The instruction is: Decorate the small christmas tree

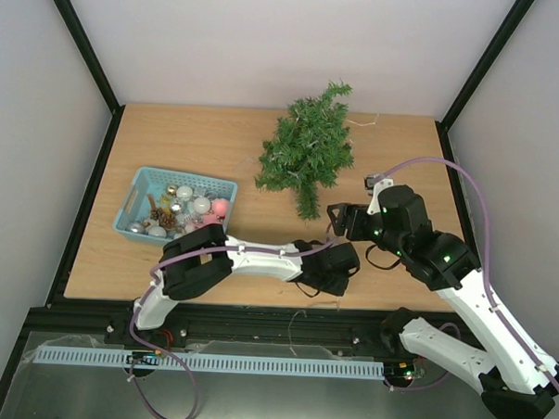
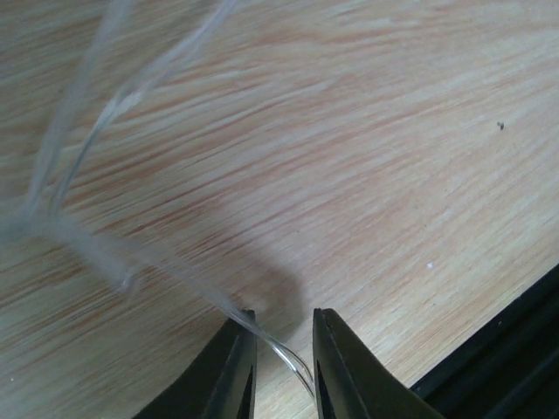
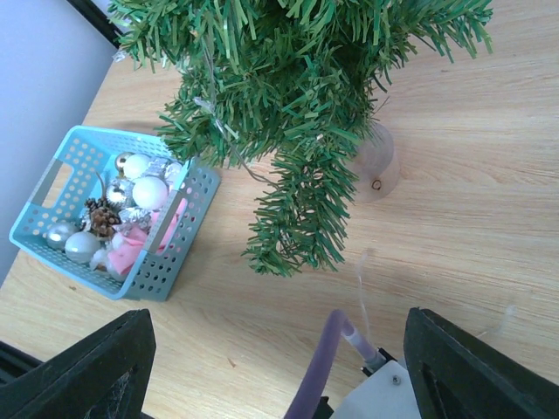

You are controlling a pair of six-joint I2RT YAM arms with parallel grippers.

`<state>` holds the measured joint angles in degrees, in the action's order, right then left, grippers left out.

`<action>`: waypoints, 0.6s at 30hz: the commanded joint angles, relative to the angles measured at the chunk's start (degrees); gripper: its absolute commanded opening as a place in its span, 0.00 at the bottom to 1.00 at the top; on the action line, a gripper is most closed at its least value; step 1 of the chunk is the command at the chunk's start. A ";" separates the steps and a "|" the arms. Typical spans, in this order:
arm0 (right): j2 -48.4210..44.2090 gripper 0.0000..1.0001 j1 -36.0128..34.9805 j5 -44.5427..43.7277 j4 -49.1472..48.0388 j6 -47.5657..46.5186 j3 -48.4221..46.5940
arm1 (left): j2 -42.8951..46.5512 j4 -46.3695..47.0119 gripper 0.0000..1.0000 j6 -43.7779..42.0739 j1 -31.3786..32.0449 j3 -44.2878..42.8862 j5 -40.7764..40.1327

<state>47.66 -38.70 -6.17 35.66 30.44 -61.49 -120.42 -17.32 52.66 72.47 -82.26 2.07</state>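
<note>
Top external view: a pale wooden counter (image 1: 217, 142) carries the small christmas tree (image 1: 307, 150), a dark green bristly conifer with uneven branches. It sits at the far middle, well apart from the basket. A frosted cup-like foot (image 3: 376, 170) peeks from under its needles; whether it is upright or tipped is hard to judge. The left arm reaches low along the near edge, its wrist hiding the left claw (image 2: 284, 319); the wrist camera shows its jaws narrowly parted, not clenched. The right arm bends inward, the right claw (image 3: 275, 327) released wide and facing the tree. A teal perforated plastic basket (image 1: 184, 175) at the left holds silver, white and pink baubles (image 1: 201, 204). A thin clear wire (image 2: 266, 339) passes between the left jaws, its far strands blurred.
</note>
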 commanded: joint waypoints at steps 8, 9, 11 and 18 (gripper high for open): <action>-1.53 0.79 0.11 2.10 -0.18 -1.88 -1.48 | 7.71 -12.68 0.02 -0.88 1.25 4.46 -2.51; -1.68 0.79 0.13 2.25 -0.06 -2.08 -1.95 | 10.53 -14.21 0.02 -0.77 1.80 5.24 -3.41; -1.90 0.79 0.16 2.22 0.38 -2.42 -3.02 | 17.00 -16.38 0.02 -0.04 2.34 8.37 -4.45; -2.31 0.78 0.13 0.29 2.71 -3.28 -8.06 | 38.80 -29.71 0.02 -0.07 2.56 8.24 -5.37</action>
<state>46.52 -38.70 -4.73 36.18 28.40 -66.11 -91.11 -35.62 52.71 74.74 -71.09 -1.54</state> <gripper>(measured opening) 0.784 0.025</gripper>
